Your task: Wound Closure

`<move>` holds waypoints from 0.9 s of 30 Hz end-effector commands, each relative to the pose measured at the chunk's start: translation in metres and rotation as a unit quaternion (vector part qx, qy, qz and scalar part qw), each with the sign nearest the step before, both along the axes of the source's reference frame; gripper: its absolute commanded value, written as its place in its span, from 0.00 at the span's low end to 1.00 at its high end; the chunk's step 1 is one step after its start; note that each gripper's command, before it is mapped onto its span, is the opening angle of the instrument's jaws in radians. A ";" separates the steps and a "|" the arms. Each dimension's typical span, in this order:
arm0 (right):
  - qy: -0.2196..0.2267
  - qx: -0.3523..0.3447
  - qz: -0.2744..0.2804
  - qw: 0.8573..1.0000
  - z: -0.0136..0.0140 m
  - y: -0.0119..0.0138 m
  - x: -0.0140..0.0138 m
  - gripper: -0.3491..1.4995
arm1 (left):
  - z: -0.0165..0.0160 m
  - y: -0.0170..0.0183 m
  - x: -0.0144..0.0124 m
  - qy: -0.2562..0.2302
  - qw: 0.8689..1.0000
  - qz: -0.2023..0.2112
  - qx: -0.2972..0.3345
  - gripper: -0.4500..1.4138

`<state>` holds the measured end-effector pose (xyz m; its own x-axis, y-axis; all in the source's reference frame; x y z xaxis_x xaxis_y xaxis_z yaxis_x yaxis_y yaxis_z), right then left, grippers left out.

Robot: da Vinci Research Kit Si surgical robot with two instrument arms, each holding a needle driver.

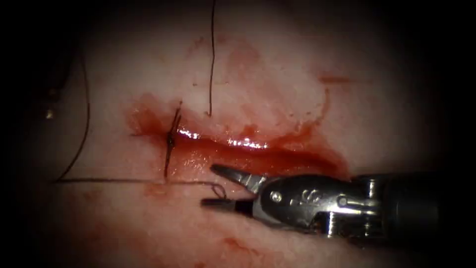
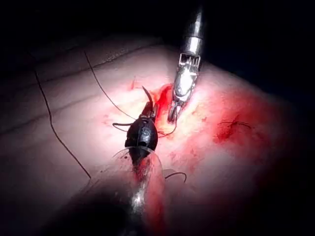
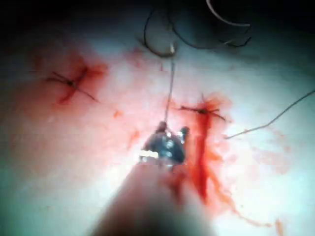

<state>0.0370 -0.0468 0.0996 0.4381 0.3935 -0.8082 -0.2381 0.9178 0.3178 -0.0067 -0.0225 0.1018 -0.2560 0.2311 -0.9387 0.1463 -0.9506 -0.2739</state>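
Note:
The cut (image 1: 258,154) runs across the tissue (image 1: 277,64), wet with red fluid. One tied stitch (image 1: 170,141) crosses its left end. My right tool (image 1: 208,185) comes in from the right just on the near side of the cut, jaws open. A dark thread (image 1: 114,180) trails in from the left and curls (image 1: 219,190) between them, not gripped. The right tool (image 3: 172,130) also stands open in the right wrist view, with the thread (image 3: 170,83) leading away from it. A pale curved needle (image 3: 227,20) is held in my left tool's jaws. The left tool (image 2: 148,105) hovers well away from the right tool (image 2: 173,115).
A second thread (image 1: 212,54) drops from the upper edge and enters the tissue just beyond the cut. A thread arc (image 1: 85,114) loops at far left. Another tied stitch (image 3: 73,83) with short ends sits farther along in the right wrist view.

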 end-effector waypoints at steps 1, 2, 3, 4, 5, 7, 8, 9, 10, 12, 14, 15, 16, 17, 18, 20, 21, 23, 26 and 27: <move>0.008 0.002 -0.012 1.000 0.0002 -0.0006 0.0007 0.00 | 0.0006 -0.0003 -0.0006 0.000 1.000 0.002 0.000 0.00; 0.013 0.005 -0.021 1.000 0.0001 -0.0008 0.0006 0.00 | 0.0007 -0.0003 -0.0007 0.001 1.000 0.002 0.000 0.00; 0.016 0.006 -0.025 1.000 -0.0001 -0.0012 0.0004 0.00 | 0.0007 -0.0004 -0.0008 0.000 1.000 0.003 0.003 0.00; 0.019 0.007 -0.030 0.999 -0.0002 -0.0014 0.0003 0.00 | 0.0008 -0.0005 -0.0009 0.000 1.000 0.003 0.003 0.00; 0.019 0.007 -0.030 0.999 -0.0002 -0.0014 0.0003 0.00 | 0.0008 -0.0005 -0.0009 0.000 1.000 0.003 0.003 0.00; 0.019 0.008 -0.036 0.999 -0.0006 -0.0019 -0.0001 0.00 | 0.0009 -0.0006 -0.0012 0.000 1.000 0.005 0.002 0.00; 0.019 0.008 -0.036 0.999 -0.0006 -0.0019 -0.0001 0.00 | 0.0009 -0.0006 -0.0012 0.000 1.000 0.005 0.002 0.00; 0.019 0.009 -0.041 0.999 -0.0010 -0.0024 -0.0006 0.00 | 0.0010 -0.0008 -0.0014 -0.001 1.000 0.005 0.002 0.00; 0.021 0.009 -0.045 0.999 -0.0014 -0.0028 -0.0010 0.00 | 0.0011 -0.0009 -0.0015 0.000 1.000 0.007 0.002 0.00; 0.023 0.009 -0.048 0.999 -0.0017 -0.0032 -0.0014 0.00 | 0.0011 -0.0009 -0.0016 -0.001 1.000 0.008 0.002 0.00; 0.026 0.010 -0.056 0.998 -0.0027 -0.0043 -0.0023 0.00 | 0.0012 -0.0011 -0.0019 -0.001 1.000 0.009 0.005 0.00; 0.027 0.010 -0.061 0.998 -0.0033 -0.0048 -0.0027 0.00 | 0.0014 -0.0013 -0.0021 -0.002 1.000 0.011 0.005 0.00; 0.029 0.010 -0.065 0.997 -0.0038 -0.0053 -0.0031 0.00 | 0.0015 -0.0014 -0.0022 -0.001 1.000 0.011 0.004 0.00; 0.033 0.008 -0.076 0.997 -0.0052 -0.0065 -0.0038 0.00 | 0.0017 -0.0016 -0.0025 -0.001 1.000 0.013 0.006 0.00; 0.040 0.012 -0.090 0.995 -0.0071 -0.0080 -0.0042 0.00 | 0.0020 -0.0017 -0.0027 0.000 1.000 0.013 0.008 0.00; 0.044 0.015 -0.101 0.994 -0.0080 -0.0087 -0.0042 0.00 | 0.0022 -0.0017 -0.0027 0.000 1.000 0.013 0.010 0.00; 0.044 0.015 -0.101 0.994 -0.0080 -0.0087 -0.0042 0.00 | 0.0022 -0.0017 -0.0027 0.000 1.000 0.013 0.010 0.00; 0.050 0.020 -0.115 0.992 -0.0091 -0.0097 -0.0041 0.00 | 0.0024 -0.0016 -0.0026 0.000 1.000 0.014 0.010 0.00; 0.062 0.031 -0.146 0.987 -0.0104 -0.0109 -0.0040 0.00 | 0.0025 -0.0016 -0.0026 0.001 1.000 0.014 0.012 0.00; 0.063 0.032 -0.153 0.986 -0.0108 -0.0113 -0.0039 0.00 | 0.0026 -0.0016 -0.0025 0.002 1.000 0.015 0.012 0.00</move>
<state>0.0324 -0.0576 0.0885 0.4434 0.3093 -0.8413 0.0959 0.9168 0.3876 -0.0087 -0.0238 0.1039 -0.2658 0.2468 -0.9319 0.1720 -0.9390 -0.2977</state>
